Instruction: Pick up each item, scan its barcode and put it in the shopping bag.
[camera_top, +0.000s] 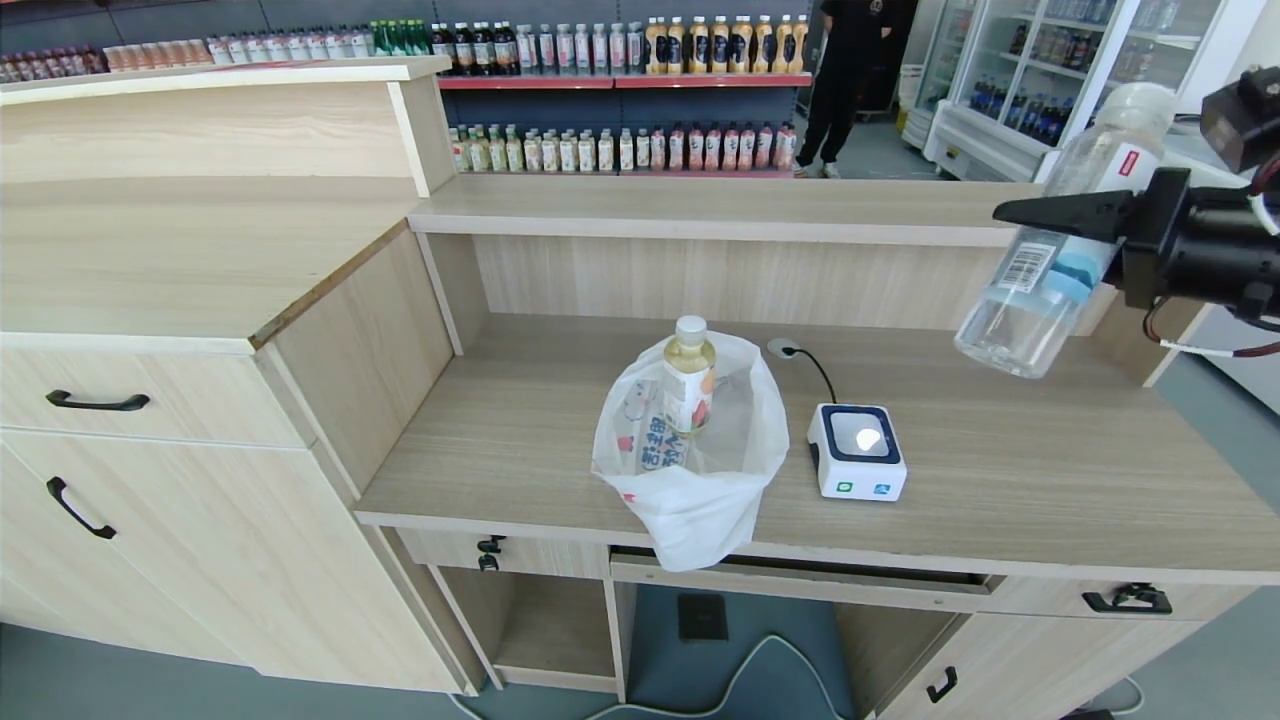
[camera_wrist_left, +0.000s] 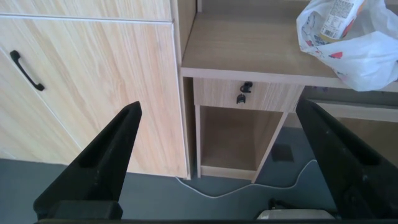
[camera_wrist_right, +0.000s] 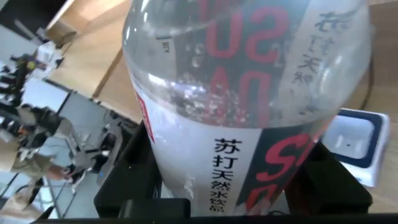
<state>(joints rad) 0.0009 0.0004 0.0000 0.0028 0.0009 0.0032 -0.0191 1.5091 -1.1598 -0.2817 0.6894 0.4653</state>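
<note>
RIGHT gripper (camera_top: 1078, 236): fingers clamped on clear bottle (camera_top: 1035, 305), tilted | LABEL: barcode (camera_top: 1027, 266) just below the upper finger; red-and-white print | scanner (camera_top: 857, 450), shopping bag (camera_top: 700, 485): well below the fingers, on counter (camera_top: 1050, 470) | LEFT gripper (camera_wrist_left: 217, 112): fingers spread wide

Drink bottle (camera_top: 689, 385) stood in shopping bag (camera_top: 695, 480) on counter (camera_top: 1050, 490), scanner (camera_top: 857, 452) just right, water bottle (camera_top: 1015, 315) in my right gripper (camera_top: 1075, 235) farther right

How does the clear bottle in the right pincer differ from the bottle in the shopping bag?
The clear bottle hangs tilted in mid-air, held by the right pincer; the bagged bottle stands upright in the shopping bag. The clear bottle looks colourless, the bagged bottle's contents beige. Both carry labels.
</note>
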